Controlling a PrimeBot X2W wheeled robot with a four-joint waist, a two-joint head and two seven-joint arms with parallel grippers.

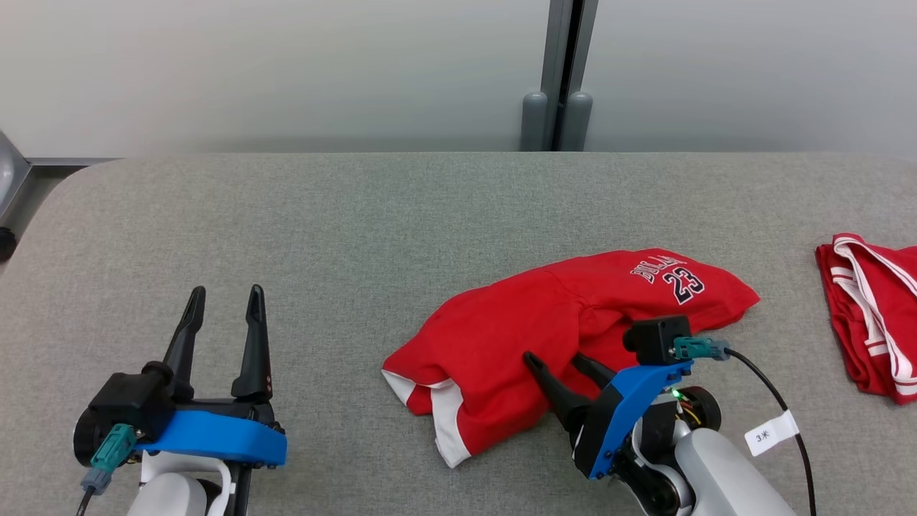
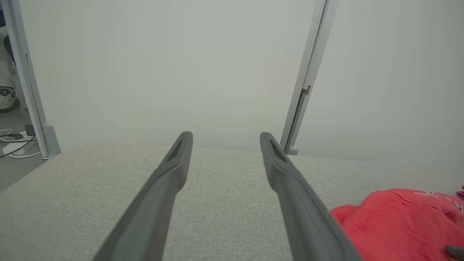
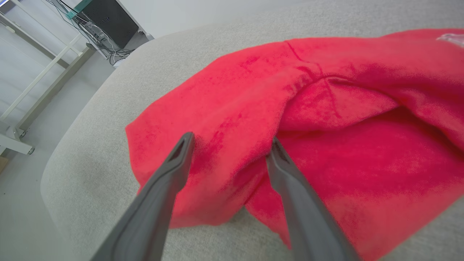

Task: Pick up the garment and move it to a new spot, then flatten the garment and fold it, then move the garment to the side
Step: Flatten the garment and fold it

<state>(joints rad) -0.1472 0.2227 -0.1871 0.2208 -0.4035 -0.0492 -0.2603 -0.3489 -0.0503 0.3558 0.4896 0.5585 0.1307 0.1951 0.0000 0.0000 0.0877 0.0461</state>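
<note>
A crumpled red garment (image 1: pixel 530 330) with white trim and the number 23 lies on the grey table, right of centre. My right gripper (image 1: pixel 560 362) is open low over its near edge, fingers astride a raised fold of the cloth (image 3: pixel 232 159). The jaws are not closed on it. Far off to the left, my left gripper (image 1: pixel 224 294) is open above bare table, nothing between its fingers (image 2: pixel 170 170). In the left wrist view the garment (image 2: pixel 395 224) shows at the lower right corner.
A second red cloth with white stripes (image 1: pixel 874 315) lies at the table's right edge. The grey padded table (image 1: pixel 358 236) has free room across the left and back. A pale wall with a grey post (image 1: pixel 559 79) stands behind it.
</note>
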